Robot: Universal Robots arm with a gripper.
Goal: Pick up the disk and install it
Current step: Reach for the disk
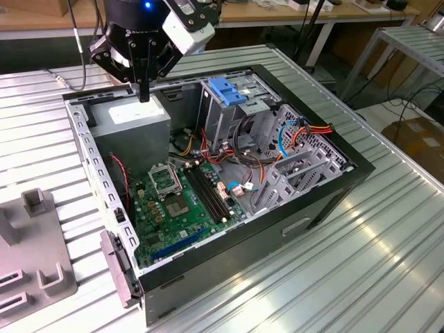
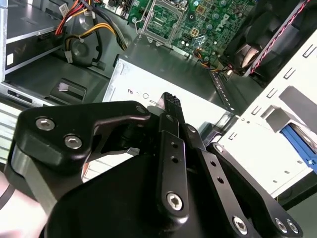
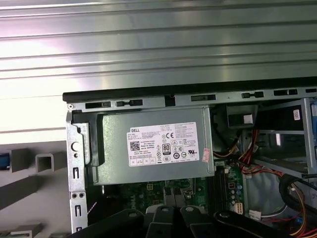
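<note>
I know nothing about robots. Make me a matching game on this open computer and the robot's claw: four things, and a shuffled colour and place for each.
1. gripper
2. power supply
3. motherboard
4. plastic bracket

A. blue, atop the silver drive cage
B. green, flat in the bottom of the case
C. black, above the power supply
D. grey box with a white sticker

Pairs: 1-C, 2-D, 3-B, 4-A.

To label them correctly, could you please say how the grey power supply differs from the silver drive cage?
The grey boxy metal power supply is closed-sided with a white sticker; the silver metal drive cage is open-framed and carries a blue plastic bracket. Both sit inside the open computer case.
</note>
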